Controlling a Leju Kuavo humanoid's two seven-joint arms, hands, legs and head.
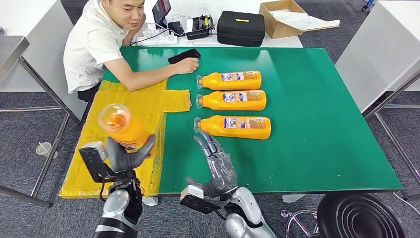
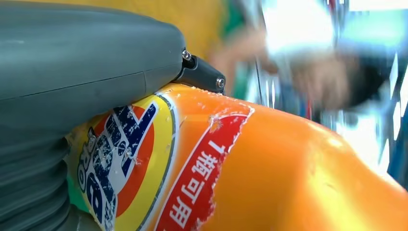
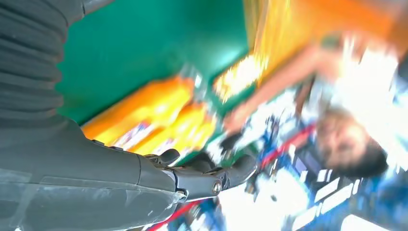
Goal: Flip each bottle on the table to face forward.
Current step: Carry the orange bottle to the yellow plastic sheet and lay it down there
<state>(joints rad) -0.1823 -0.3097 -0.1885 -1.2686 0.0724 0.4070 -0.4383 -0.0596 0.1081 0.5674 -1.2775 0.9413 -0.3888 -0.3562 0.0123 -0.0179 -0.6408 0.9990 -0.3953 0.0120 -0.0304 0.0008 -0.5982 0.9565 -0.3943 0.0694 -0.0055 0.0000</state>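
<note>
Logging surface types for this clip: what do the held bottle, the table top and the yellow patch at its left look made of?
Held bottle in left robot hand: likely glossy orange plastic, with highlights and a scuffed printed label. Table top: smooth green sheet, faint sheen, probably laminate or mat. Yellow patch: apparently overlapping wrinkled tape strips.

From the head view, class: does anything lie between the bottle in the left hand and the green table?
Yellow padding does. The left hand holds the bottle over yellow padding; the green table alongside lies bare.
</note>
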